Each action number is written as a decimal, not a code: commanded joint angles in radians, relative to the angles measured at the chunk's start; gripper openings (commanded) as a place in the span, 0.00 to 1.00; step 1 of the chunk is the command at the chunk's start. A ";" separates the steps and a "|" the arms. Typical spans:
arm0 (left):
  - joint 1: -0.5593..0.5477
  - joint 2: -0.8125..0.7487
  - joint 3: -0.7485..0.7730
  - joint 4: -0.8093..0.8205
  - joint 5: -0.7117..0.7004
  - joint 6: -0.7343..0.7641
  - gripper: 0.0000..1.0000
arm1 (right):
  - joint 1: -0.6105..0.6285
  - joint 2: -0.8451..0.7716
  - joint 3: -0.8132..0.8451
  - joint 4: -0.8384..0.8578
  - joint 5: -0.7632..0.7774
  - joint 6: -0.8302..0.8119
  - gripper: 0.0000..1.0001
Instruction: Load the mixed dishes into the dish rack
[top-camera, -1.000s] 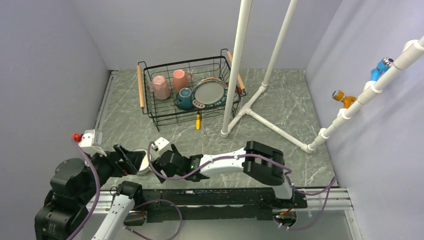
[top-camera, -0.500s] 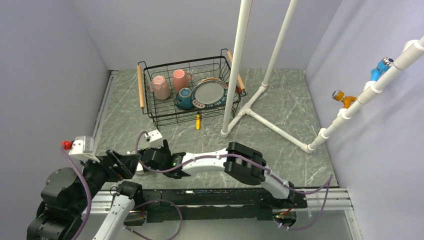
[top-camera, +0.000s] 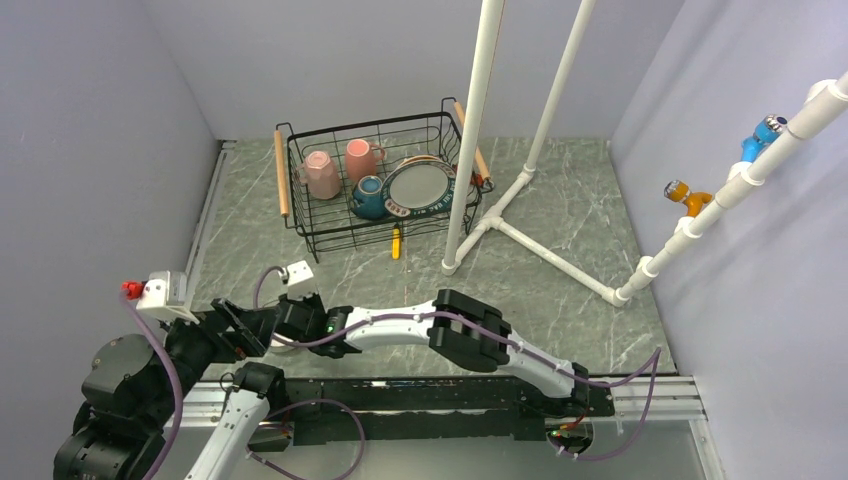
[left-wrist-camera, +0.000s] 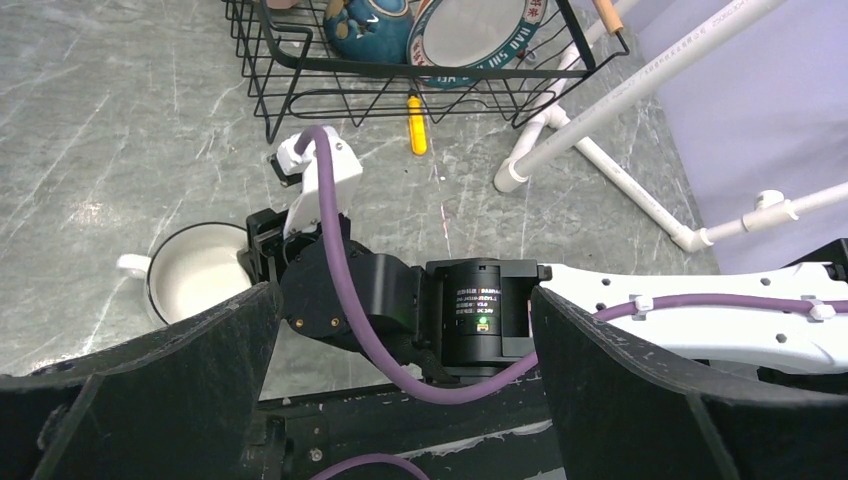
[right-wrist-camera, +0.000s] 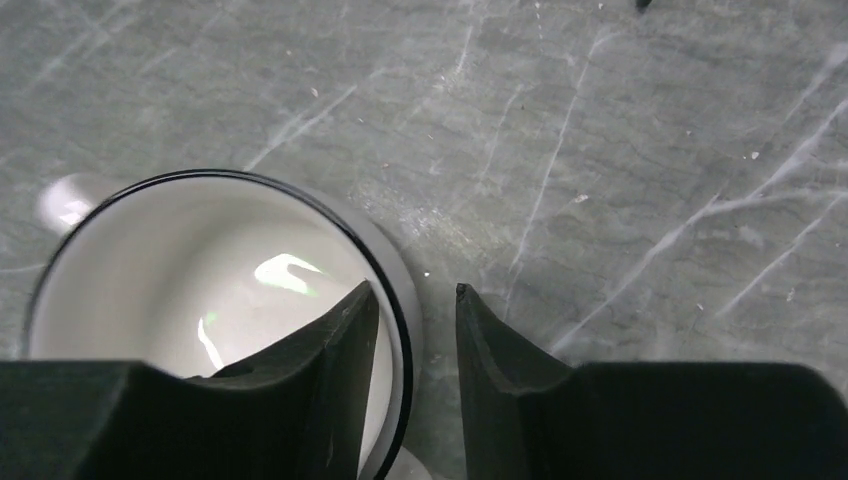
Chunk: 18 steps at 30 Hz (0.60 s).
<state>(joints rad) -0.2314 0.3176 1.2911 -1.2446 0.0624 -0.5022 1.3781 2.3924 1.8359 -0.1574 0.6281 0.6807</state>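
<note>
The grey marbled worktop (top-camera: 560, 250) is carrying everything here. A white pipe frame (top-camera: 470, 130) is standing on its far right part, one upright rising just in front of the dish rack (top-camera: 281, 172). The rack is sitting at the far middle of the worktop. Inside it, the big plate with the dark patterned rim (top-camera: 420, 185) is leaning at the right. Two pink mugs (top-camera: 322, 172) are standing side by side at the left. The dark-blue bowl (top-camera: 369, 197) is resting between the mugs and the plate.

The white handled cup (left-wrist-camera: 190, 280) is sitting upright on the worktop at the near left, well apart from the rack, its handle pointing left. The right claw (right-wrist-camera: 415, 290) is straddling the cup's right wall, one finger inside and one outside, narrowed. Whether it is gripping the wall I cannot tell. The left claw (left-wrist-camera: 403, 292) is hanging just beside it, spread wide and grasping nothing.

A small yellow tool (top-camera: 396, 242) is lying on the worktop just in front of the rack.
</note>
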 joint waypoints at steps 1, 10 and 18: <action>0.000 0.018 0.008 0.030 -0.015 -0.009 0.99 | -0.001 0.016 -0.016 -0.048 0.040 -0.009 0.30; 0.000 0.023 0.001 0.049 -0.022 -0.026 0.99 | -0.013 -0.240 -0.392 0.229 0.016 -0.075 0.00; 0.000 0.028 -0.055 0.105 0.053 -0.079 0.99 | -0.041 -0.662 -0.882 0.533 0.068 -0.243 0.00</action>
<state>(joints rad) -0.2314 0.3183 1.2713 -1.2137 0.0631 -0.5339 1.3594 1.9553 1.1004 0.1547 0.6380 0.5659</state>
